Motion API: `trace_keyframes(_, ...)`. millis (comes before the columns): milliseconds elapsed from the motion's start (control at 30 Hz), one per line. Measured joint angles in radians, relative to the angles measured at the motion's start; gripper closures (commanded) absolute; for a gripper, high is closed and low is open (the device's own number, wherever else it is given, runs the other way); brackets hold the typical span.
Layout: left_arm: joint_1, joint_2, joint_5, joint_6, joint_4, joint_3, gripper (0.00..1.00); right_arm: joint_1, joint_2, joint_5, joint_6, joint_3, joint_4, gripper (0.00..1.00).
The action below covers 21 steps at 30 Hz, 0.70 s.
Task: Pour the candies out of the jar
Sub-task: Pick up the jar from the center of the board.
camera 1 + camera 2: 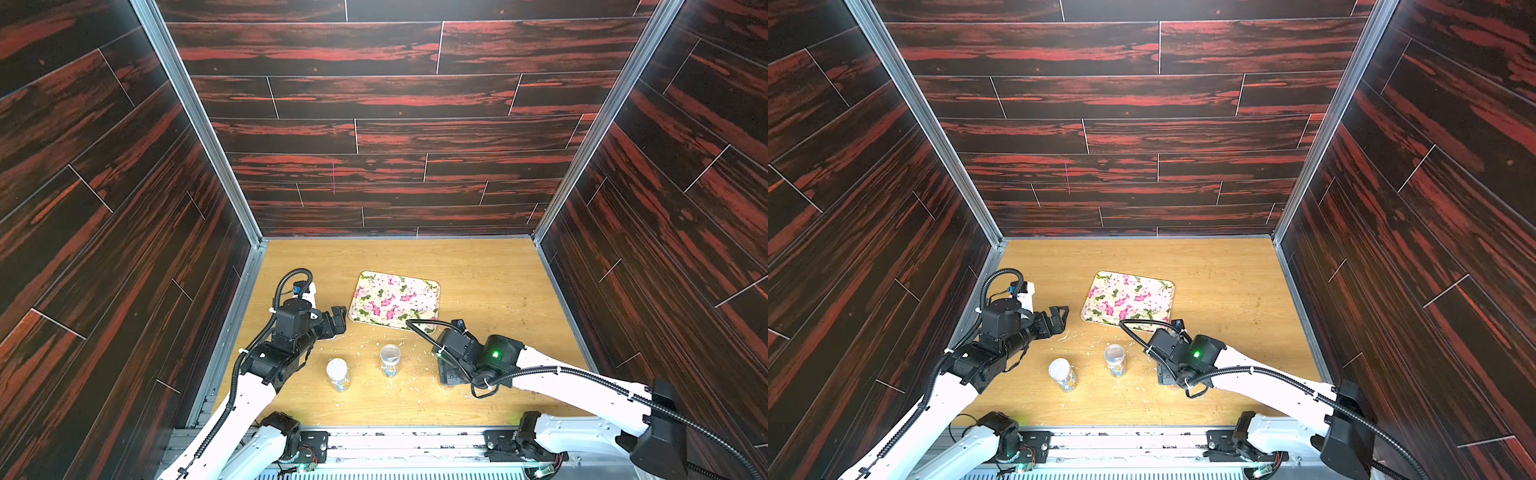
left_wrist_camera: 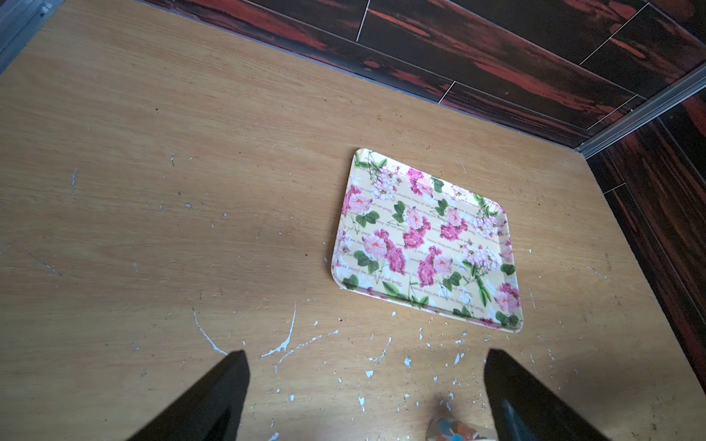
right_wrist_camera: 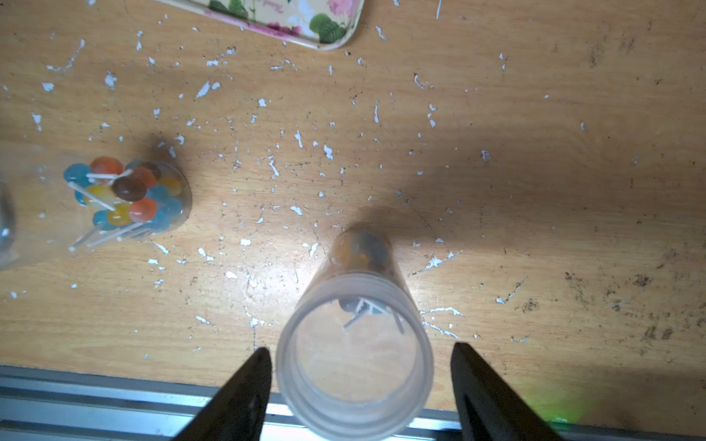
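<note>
As right gripper (image 3: 361,346) flanks the jar (image 3: 353,366), its candies (image 3: 363,248) blur.

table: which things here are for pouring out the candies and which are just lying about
For the job: open jar between the fingers of the right gripper; candies in its bottom; floral tray, probably the landing spot.
Lying about: second open jar of candies; white-lidded jar; pale flecks on the table; left gripper, open, empty.

Wooden table (image 1: 478,270), floral tray (image 1: 395,300) lying flat, clear jars (image 1: 390,359) standing upright, pale flakes (image 3: 327,151) scattered
</note>
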Motion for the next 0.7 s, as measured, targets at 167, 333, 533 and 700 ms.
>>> trace_keyframes(167,0.000,0.000,0.004,-0.007,0.010,-0.003,0.00,0.000,0.031,0.001,-0.014,0.000,0.029,0.32)
trace_keyframes(333,0.000,0.007,0.011,-0.008,0.025,-0.008,0.00,-0.008,0.041,0.009,-0.017,0.000,0.041,0.39)
trace_keyframes(533,0.000,0.016,0.022,-0.011,0.030,-0.008,0.00,-0.014,0.041,0.011,-0.023,-0.001,0.045,0.51)
trace_keyframes(700,-0.001,0.016,0.034,-0.006,0.039,-0.008,0.00,-0.024,0.041,0.007,-0.038,0.003,0.045,0.55)
